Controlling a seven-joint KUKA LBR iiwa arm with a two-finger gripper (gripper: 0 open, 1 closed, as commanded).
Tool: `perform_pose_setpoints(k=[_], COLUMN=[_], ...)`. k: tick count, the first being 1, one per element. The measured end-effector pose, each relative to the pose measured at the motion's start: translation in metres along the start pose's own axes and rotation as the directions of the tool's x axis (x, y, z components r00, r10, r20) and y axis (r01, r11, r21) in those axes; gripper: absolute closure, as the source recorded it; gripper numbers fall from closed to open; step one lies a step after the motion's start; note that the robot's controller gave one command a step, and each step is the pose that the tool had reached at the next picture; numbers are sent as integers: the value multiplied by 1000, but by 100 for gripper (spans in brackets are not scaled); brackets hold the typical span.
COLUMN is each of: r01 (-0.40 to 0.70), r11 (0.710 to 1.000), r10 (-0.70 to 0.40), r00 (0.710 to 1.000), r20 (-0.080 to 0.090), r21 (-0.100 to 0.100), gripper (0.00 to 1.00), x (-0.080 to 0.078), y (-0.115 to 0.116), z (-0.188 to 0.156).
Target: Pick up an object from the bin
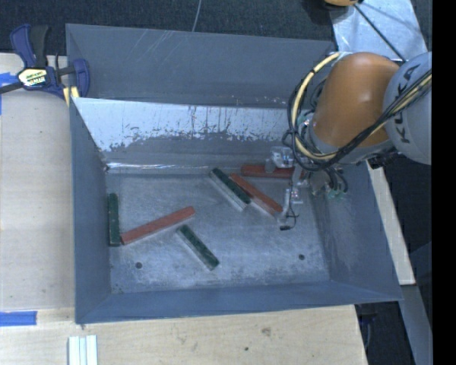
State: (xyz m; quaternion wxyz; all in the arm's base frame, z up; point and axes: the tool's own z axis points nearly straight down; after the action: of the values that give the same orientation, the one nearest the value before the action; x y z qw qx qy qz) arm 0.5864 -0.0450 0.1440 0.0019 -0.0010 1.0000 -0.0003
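Observation:
My gripper (289,213) hangs low at the right side of the bin floor, its thin fingers pointing down. Just left of the fingertips lies a red-brown flat bar (256,194), slanting down to the right, with a dark green bar (232,185) and a pale grey strip stacked beside it. Another red bar (263,171) lies flat behind them near the back wall. Nothing shows between the fingers.
A long red-brown bar (158,225) lies across the middle left of the floor. A dark green bar (114,219) stands along the left wall, and another green bar (197,248) lies near the front. The orange-domed arm fills the right rim.

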Motion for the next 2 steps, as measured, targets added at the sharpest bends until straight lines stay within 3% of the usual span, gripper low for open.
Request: perform_pose_setpoints(k=[1, 2], r01=[0, 5], r11=[1000, 1000], r10=[0, -5], r00=[1000, 1000], r20=[0, 5], r21=[0, 1], gripper=[0, 0], x=[0, 15], y=[0, -1], z=[0, 55])
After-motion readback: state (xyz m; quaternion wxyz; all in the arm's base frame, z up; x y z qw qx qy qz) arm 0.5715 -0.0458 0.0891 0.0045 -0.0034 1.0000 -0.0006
